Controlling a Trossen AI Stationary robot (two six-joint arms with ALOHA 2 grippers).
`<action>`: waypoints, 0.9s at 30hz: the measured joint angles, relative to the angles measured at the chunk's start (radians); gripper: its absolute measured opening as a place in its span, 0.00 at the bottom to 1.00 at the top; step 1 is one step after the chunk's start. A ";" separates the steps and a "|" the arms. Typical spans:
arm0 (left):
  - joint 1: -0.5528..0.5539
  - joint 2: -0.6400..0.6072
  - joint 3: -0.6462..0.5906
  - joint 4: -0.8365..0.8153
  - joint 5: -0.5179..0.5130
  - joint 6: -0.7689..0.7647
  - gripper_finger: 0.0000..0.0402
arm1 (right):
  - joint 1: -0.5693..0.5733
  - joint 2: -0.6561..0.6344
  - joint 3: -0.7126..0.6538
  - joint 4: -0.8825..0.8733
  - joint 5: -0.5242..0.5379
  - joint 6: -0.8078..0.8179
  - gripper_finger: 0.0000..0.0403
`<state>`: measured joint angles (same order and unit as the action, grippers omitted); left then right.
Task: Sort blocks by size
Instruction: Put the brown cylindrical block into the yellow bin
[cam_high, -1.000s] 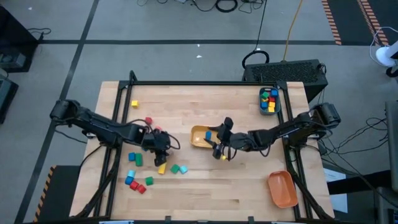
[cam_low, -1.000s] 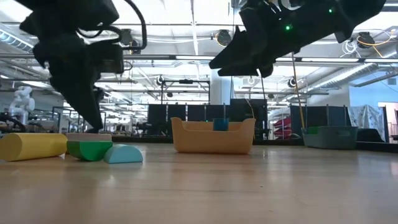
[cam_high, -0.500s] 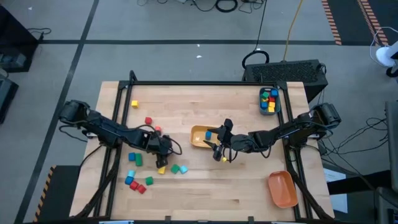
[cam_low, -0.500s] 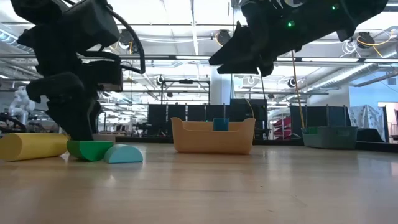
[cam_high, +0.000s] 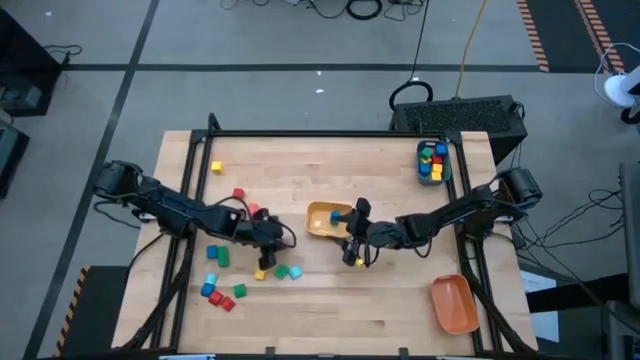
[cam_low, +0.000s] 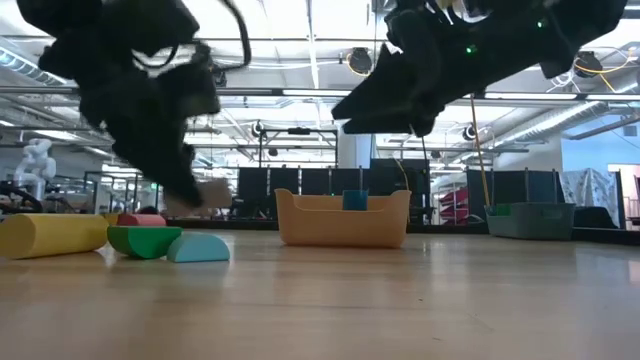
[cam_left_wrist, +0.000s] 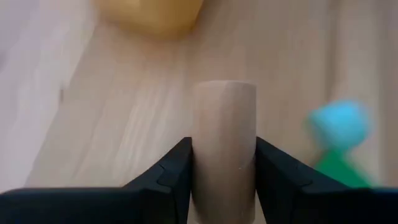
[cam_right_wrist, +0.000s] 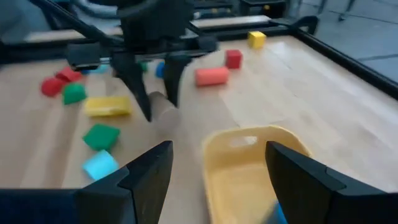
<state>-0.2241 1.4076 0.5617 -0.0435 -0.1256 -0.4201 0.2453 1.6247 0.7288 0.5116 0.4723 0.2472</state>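
Observation:
My left gripper (cam_high: 270, 240) is shut on a tan cylinder block (cam_left_wrist: 224, 143), just left of the yellow bin (cam_high: 325, 218) and above the table. The low view shows the tan block (cam_low: 211, 193) lifted. A yellow block (cam_high: 261, 272), a green block (cam_high: 281, 270) and a cyan block (cam_high: 295, 271) lie on the table just near of it. More blocks (cam_high: 220, 285) lie at the near left. My right gripper (cam_right_wrist: 217, 186) is open and empty over the yellow bin's near right side, which holds a blue block (cam_high: 336, 214). My left gripper pinches the tan cylinder's two opposite sides (cam_left_wrist: 199, 155) between its two fingers (cam_left_wrist: 177, 171). The fingers come from above, slanting down, as the right wrist view (cam_right_wrist: 155, 87) shows. The cylinder is lifted clear of the table.
A teal bin (cam_high: 432, 162) with several blocks stands at the far right, an orange bin (cam_high: 453, 303) at the near right. A red cylinder (cam_high: 255, 210), a red cube (cam_high: 240, 195) and a yellow cube (cam_high: 216, 167) lie on the far left.
My left gripper has gone down onto the tan cylinder, taken hold of it, and lifted it clear of the table, carrying it a little toward the yellow bin.

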 joint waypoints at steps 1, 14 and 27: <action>0.000 -0.010 0.000 0.024 -0.001 0.014 0.34 | 0.000 0.011 0.000 0.026 -0.015 0.002 0.60; -0.004 -0.053 0.001 0.273 0.016 0.170 0.34 | 0.004 0.141 0.000 0.329 -0.103 -0.029 0.60; -0.012 -0.053 0.001 0.384 0.016 0.255 0.34 | 0.001 0.236 0.157 0.306 -0.165 -0.138 0.64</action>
<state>-0.2361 1.3548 0.5631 0.3401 -0.1097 -0.1651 0.2462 1.8607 0.8861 0.8179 0.3073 0.1095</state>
